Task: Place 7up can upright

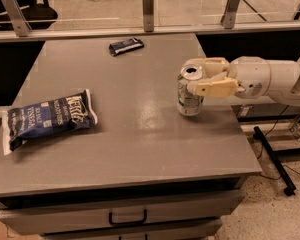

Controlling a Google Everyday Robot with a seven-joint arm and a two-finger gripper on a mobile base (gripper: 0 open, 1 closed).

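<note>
The 7up can (188,100) is a dented silvery can with green lettering and an open silver top. It stands upright on the grey table (140,144), near the right edge. My gripper (191,77) reaches in from the right at the can's upper part. One cream finger (206,63) lies behind the can and the other finger (216,88) in front of it, both against its sides. The can's base appears to rest on the tabletop.
A blue chip bag (49,118) lies flat at the table's left. A small dark wrapper (125,46) lies at the far edge. A rail with metal posts (148,6) runs behind the table. A drawer with a handle (127,218) sits below the front edge.
</note>
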